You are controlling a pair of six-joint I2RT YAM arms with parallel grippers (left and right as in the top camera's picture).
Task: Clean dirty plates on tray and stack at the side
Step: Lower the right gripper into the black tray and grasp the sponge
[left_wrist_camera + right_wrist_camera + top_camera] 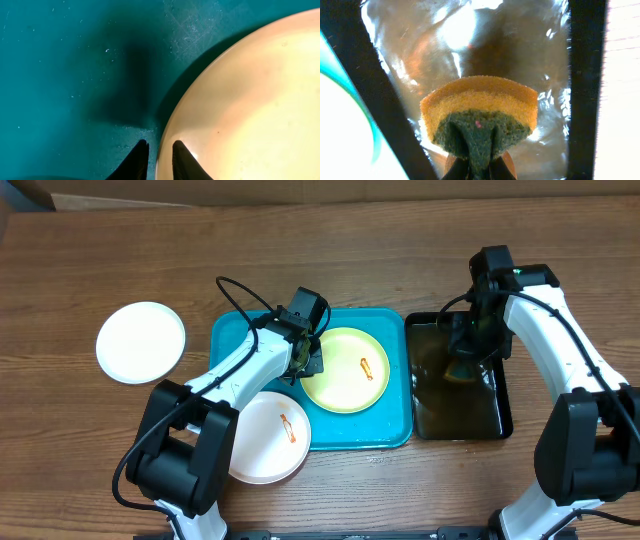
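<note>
The bench (350,240) carries the blue tray (230,330) and, just right of it, a black tray (500,415).

3 plates:
- The yellow plate (345,370) lies on the blue tray with 1 red smear.
- The smeared white plate (265,438) overlaps that tray's front-left corner.
- The clean white plate (141,342) sits on the bench, left and apart.

Your left claw (160,150) is pinched nearly closed across the yellow plate's rim. Your right claw (480,167) is clamped on a sponge (480,112) over the black tray.

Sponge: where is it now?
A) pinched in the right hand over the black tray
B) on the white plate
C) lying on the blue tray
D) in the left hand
A: the right hand grips the sponge above the black tray and its wet floor.
</note>
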